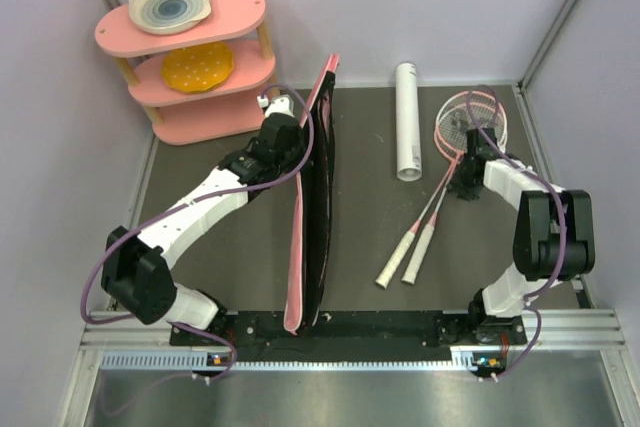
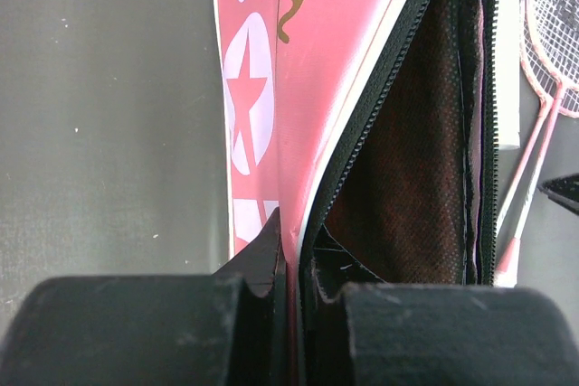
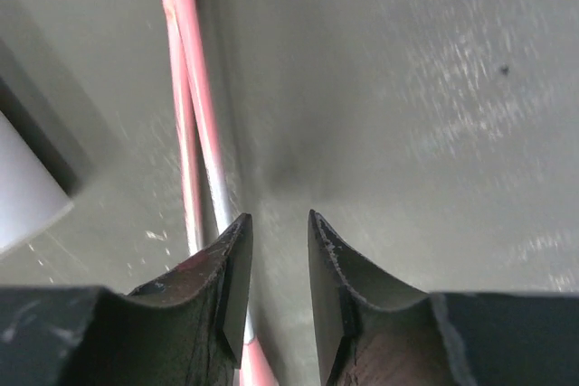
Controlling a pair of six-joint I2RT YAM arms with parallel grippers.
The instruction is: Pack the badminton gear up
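The long pink racket bag (image 1: 312,217) stands on its edge in the middle, unzipped. My left gripper (image 1: 300,125) is shut on its pink flap near the far end. The left wrist view shows the jaws (image 2: 294,232) pinching the flap (image 2: 308,88), with the dark lining (image 2: 416,151) open to the right. Two pink rackets (image 1: 468,125) lie at the right with their white handles (image 1: 405,257) pointing near-left. My right gripper (image 1: 467,185) hovers low over their shafts (image 3: 185,88), slightly open and empty (image 3: 279,219). The shafts pass under its left finger. A white tube (image 1: 408,122) lies between bag and rackets. No shuttlecocks are in view.
A pink three-tier shelf (image 1: 190,57) with plates stands at the back left. Purple walls close the back and sides. The tube's end (image 3: 23,192) lies just left of my right gripper. The metal rail (image 1: 350,332) runs along the near edge.
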